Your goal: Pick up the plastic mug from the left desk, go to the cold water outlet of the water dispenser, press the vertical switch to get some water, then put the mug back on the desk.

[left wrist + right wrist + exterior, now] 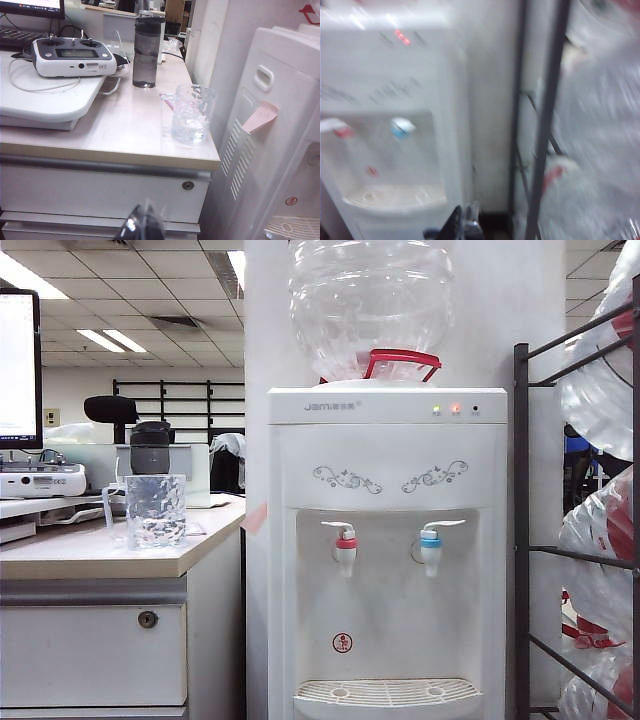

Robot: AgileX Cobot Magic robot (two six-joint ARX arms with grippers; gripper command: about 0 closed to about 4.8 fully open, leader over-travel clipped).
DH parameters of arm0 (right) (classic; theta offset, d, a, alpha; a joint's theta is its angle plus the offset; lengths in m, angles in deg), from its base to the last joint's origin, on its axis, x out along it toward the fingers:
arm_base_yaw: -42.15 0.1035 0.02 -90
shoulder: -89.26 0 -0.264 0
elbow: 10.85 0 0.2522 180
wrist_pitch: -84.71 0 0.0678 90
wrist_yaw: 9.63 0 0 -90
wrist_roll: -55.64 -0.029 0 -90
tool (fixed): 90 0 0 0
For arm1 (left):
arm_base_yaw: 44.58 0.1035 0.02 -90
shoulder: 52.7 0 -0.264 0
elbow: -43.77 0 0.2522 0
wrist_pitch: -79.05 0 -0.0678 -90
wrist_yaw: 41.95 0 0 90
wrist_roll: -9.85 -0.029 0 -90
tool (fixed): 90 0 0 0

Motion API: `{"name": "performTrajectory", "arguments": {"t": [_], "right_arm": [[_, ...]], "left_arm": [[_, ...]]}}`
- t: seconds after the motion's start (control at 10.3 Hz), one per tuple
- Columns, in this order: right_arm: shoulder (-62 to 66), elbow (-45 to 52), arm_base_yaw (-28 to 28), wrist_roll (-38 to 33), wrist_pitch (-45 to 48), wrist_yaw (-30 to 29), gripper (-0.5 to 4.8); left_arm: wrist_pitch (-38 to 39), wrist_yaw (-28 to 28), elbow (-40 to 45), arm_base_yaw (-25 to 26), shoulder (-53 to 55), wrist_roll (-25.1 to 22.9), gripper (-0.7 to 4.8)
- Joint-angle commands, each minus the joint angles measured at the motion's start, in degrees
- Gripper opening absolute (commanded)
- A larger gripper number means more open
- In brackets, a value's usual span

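Plastic mug (192,114) stands upright on the left worktop (120,130), near the corner next to the water dispenser (385,540), up and ahead of the left end effector (142,225) and well apart from it. Long axis vertical, mouth up; thin clear handle faces away from the dispenser. It appears to hold some water already. Grey bottle (147,50) stands beyond it, remote controller (74,56) further off to the side.

Left end effector: fingers pressed together, holding nothing, low in front of the drawer face. Judged parked, not approaching.

Right end effector (465,225): only the tips show at the frame edge, view heavily blurred; cannot tell from this whether spread or pressed together. It sits low before the dispenser, with the cold water outlet (401,127) above it and off to 1 side, beside the rack of spare bottles (600,125).

Neither arm shows in the exterior view. Mug on the worktop, free of both end effectors: either step 1 pending or the task complete.
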Motion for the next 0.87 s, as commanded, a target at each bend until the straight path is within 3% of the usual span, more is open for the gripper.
{"name": "performTrajectory", "arguments": {"t": [0.1,0.87], "right_arm": [[-0.02,2.51,-2.45,0.17,7.80,-4.26,-0.05],[-0.02,2.45,-2.29,0.17,9.09,-2.10,-0.05]], "left_arm": [[-0.63,-0.20,0.00,-0.02,-0.07,-0.22,-0.05],[-0.63,-0.20,0.00,-0.02,-0.07,-0.22,-0.05]]}}
